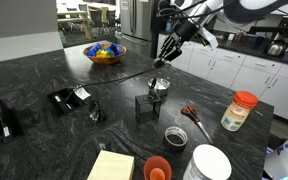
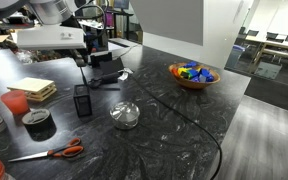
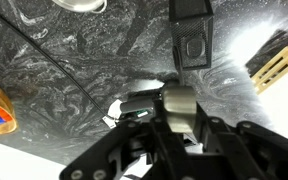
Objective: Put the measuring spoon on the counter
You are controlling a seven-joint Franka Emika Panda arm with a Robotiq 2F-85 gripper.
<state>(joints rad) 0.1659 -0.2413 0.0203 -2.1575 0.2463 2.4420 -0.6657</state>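
My gripper (image 3: 180, 118) is shut on a dull grey metal piece, the measuring spoon (image 3: 179, 100), which sticks out between the fingers. In both exterior views the gripper (image 1: 163, 57) (image 2: 94, 52) hangs well above the glossy black counter (image 1: 44, 70) (image 2: 174, 125). In the wrist view the counter (image 3: 74, 70) lies below, with a flat black device with white labels (image 3: 134, 106) right under the jaws. The spoon is too small to make out in the exterior views.
On the counter are a small metal bowl (image 1: 159, 87) (image 2: 124, 115), a black box (image 1: 144, 107) (image 2: 81, 100) (image 3: 190, 42), red-handled scissors (image 1: 194, 115) (image 2: 54, 152), an orange-lidded jar (image 1: 239, 110), a wooden block (image 1: 111, 165) (image 2: 32, 90) and a bowl of coloured pieces (image 1: 106, 53) (image 2: 194, 73). A thin cable (image 2: 184, 120) crosses it.
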